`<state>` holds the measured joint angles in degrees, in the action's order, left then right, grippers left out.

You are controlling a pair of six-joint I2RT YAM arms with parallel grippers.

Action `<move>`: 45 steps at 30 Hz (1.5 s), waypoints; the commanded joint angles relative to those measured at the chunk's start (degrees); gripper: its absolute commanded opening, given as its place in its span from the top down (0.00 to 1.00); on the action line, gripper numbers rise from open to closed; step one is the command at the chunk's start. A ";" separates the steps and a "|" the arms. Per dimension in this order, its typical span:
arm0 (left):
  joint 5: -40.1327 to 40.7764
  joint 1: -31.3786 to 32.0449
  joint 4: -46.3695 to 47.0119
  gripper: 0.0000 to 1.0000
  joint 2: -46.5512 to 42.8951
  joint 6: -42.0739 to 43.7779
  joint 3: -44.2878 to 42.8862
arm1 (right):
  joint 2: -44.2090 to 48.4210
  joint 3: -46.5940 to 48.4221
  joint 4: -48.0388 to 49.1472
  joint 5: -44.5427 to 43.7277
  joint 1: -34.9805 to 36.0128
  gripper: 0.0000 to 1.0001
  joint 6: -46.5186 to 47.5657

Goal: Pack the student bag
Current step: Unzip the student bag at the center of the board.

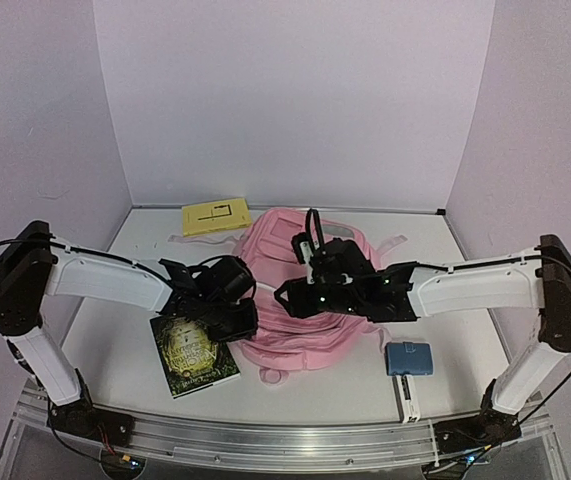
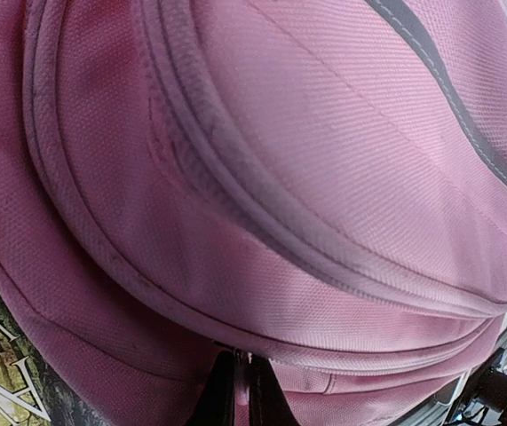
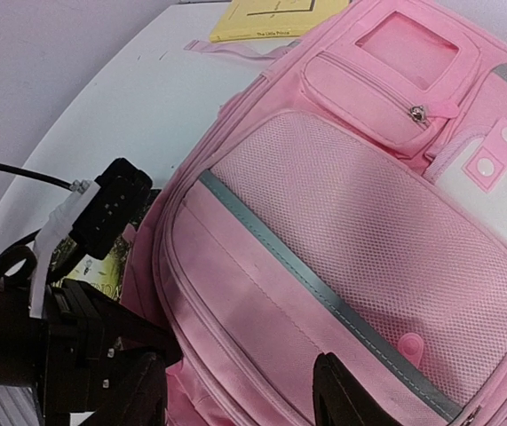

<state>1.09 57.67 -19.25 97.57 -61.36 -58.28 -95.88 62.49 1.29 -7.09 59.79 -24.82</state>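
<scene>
Left wrist view: left gripper (image 2: 242, 383) pinches student bag (image 2: 324, 177) fabric; right gripper (image 3: 240, 399) spread above it.

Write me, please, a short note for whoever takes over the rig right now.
Left pincer: shut, pinching the edge of the backpack.
Right pincer: open, above the backpack's front.
The backpack lies mid-table, zips seemingly closed; book at its left, yellow booklet behind, blue case at right.
Done: nothing visibly packed.
Left: open it, load the items.
</scene>
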 commanded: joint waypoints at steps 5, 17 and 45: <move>1.48 0.33 -3.70 1.00 -5.06 -0.19 2.13 | -2.87 -4.01 5.61 -0.92 0.86 0.38 12.48; 5.06 0.37 -5.41 1.00 -9.71 1.21 2.38 | -11.60 1.57 8.03 -13.97 4.47 0.16 22.36; 7.29 -21.72 -0.21 1.00 -10.61 31.59 -3.66 | 11.46 -9.19 7.87 -11.74 5.98 1.00 15.11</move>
<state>0.75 43.75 -21.32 86.20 -38.30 -59.33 -92.07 54.91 10.81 -20.93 66.24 -5.26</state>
